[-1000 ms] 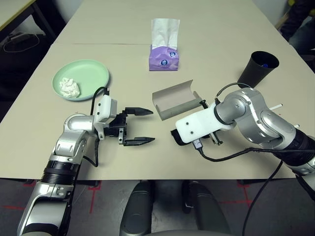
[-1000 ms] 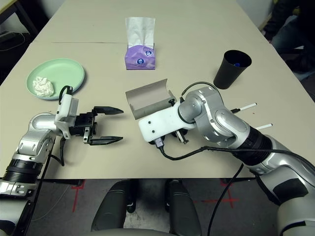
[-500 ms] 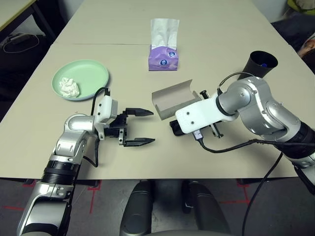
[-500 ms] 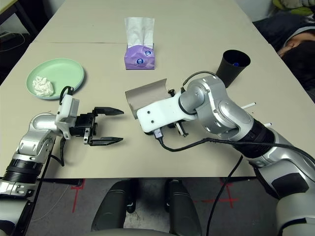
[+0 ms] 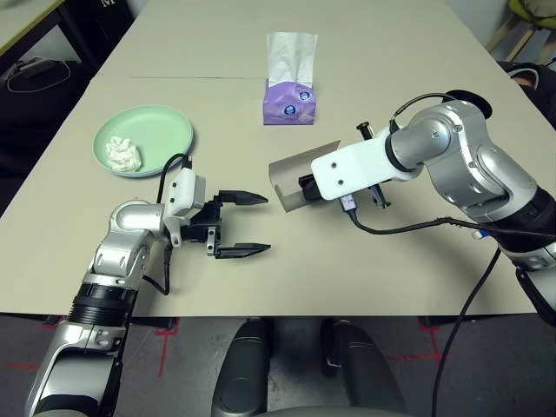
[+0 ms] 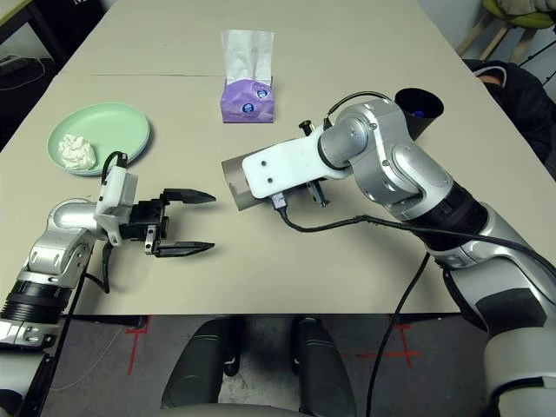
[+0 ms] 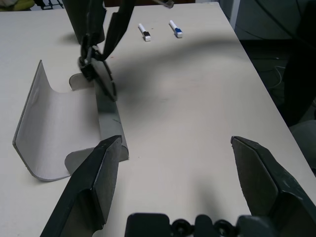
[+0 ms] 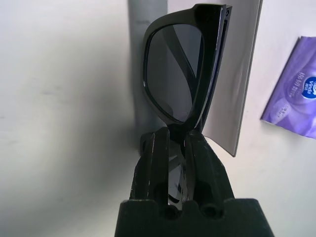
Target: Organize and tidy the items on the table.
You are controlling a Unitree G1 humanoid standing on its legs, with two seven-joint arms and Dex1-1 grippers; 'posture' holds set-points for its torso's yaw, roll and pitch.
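My right claw (image 8: pixel 176 136) is closed on the black sunglasses (image 8: pixel 174 74), by the middle, I think so both lenses can go in together. I have them above the open glasses case (image 5: pixel 288 178), near the centre of the left eye view. My left claw (image 5: pixel 256 224), centre-left there, is wide open and empty, perhaps ready to steady the case.

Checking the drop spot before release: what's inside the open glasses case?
No item can be seen resting in the case; the sunglasses hang over it, gripped by the right gripper, and hide part of its interior.
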